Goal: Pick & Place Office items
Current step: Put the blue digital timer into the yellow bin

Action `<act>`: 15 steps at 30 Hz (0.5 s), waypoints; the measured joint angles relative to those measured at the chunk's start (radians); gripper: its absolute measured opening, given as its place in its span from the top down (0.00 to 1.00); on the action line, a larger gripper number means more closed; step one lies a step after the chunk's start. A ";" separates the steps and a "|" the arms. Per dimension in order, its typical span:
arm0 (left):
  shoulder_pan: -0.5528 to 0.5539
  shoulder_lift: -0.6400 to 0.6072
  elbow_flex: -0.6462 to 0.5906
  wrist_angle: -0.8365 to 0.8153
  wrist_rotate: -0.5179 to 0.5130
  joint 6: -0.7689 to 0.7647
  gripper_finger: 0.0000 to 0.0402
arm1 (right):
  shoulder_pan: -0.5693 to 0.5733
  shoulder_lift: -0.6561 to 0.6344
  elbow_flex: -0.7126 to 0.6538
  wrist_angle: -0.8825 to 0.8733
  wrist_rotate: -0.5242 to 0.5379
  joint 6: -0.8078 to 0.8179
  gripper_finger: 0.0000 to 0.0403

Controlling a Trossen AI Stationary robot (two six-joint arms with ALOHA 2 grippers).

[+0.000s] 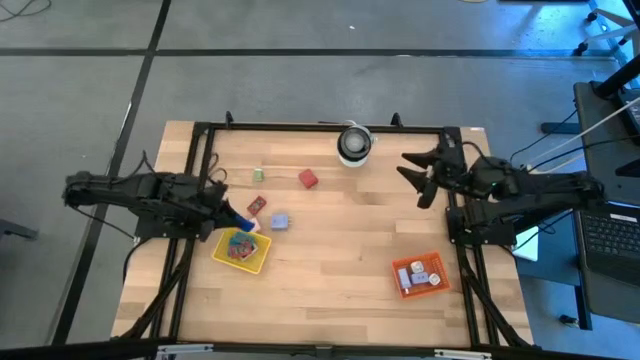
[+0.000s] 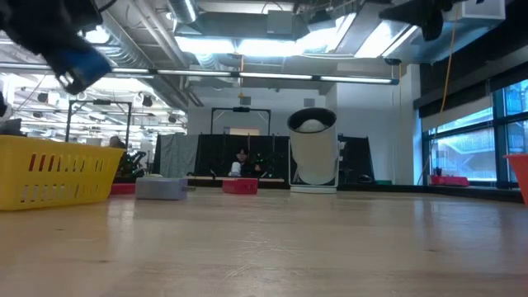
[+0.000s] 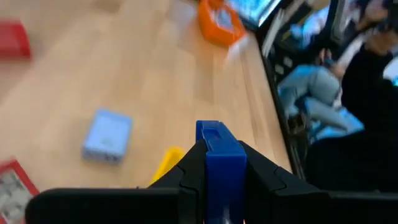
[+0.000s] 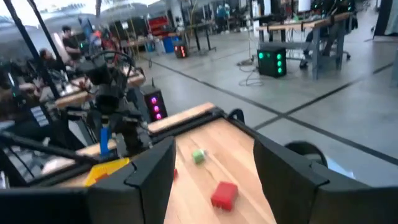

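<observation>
Left gripper [image 1: 232, 213] clamped on blue piece [image 3: 219, 158], directly above yellow tray [image 1: 241, 250]; right gripper [image 1: 422, 178] fingers apart.

Office items scattered on the wooden table, one held aloft.

A blue piece [image 3: 219, 163] slants down, clamped above the yellow tray's edge. A lavender block [image 1: 280, 221] lies flat beside a small red piece [image 1: 257, 205]; farther back rest a green bit [image 1: 258, 175] and a red cube [image 1: 308, 179].
</observation>
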 joint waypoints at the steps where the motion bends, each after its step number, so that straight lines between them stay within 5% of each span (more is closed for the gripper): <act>1: -0.020 0.010 -0.014 0.007 0.000 -0.002 0.86 | 0.000 0.001 -0.009 0.001 0.000 0.001 0.46; 15: -0.190 0.286 -0.044 0.019 -0.086 -0.150 0.86 | 0.001 0.026 -0.065 0.039 -0.020 0.052 0.46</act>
